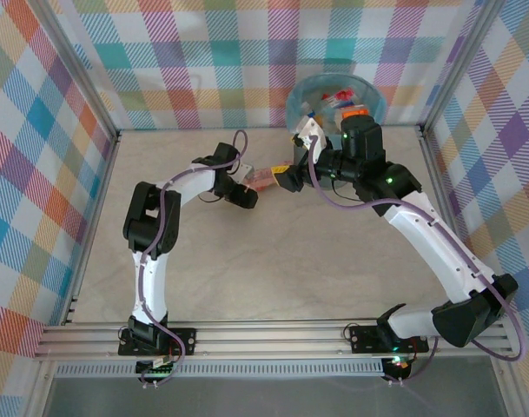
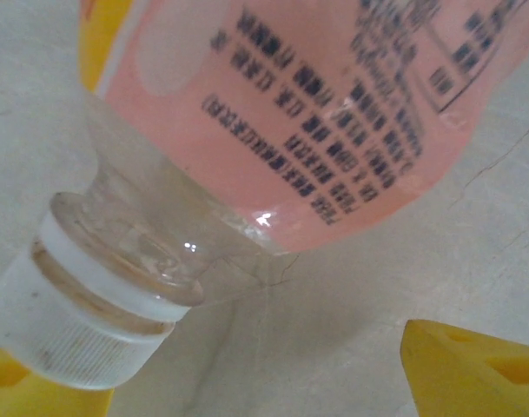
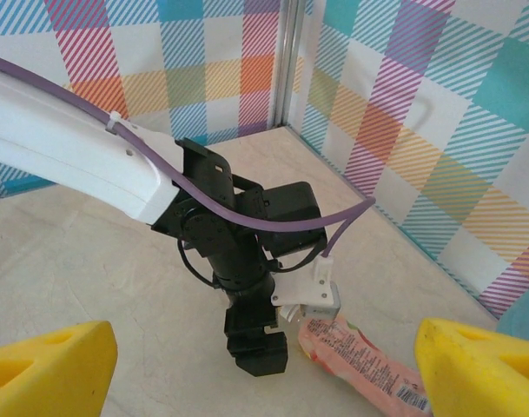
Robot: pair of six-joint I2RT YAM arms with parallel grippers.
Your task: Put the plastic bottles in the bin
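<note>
On the table (image 1: 273, 287) | bottle (image 3: 360, 356) lies flat, cap toward left fingers (image 2: 472, 365), spread | right fingers (image 3: 47, 365) spread

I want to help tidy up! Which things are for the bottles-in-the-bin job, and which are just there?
For the job:
- pink-label bottle lying on the table
- bin
- bottles in the bin

Just there:
- checked walls
- purple cable
- metal rail

Bottle (image 2: 333, 122): pink label, black print, white cap (image 2: 82, 339). Counter (image 1: 273, 287): beige, marbled. Walls (image 1: 203, 61): multicolour plaid. Bin (image 1: 379, 102): blue. Arms (image 1: 429, 243): white, black. Cable (image 3: 247, 222): purple. Right claw (image 3: 264, 365): yellow fingers.
</note>
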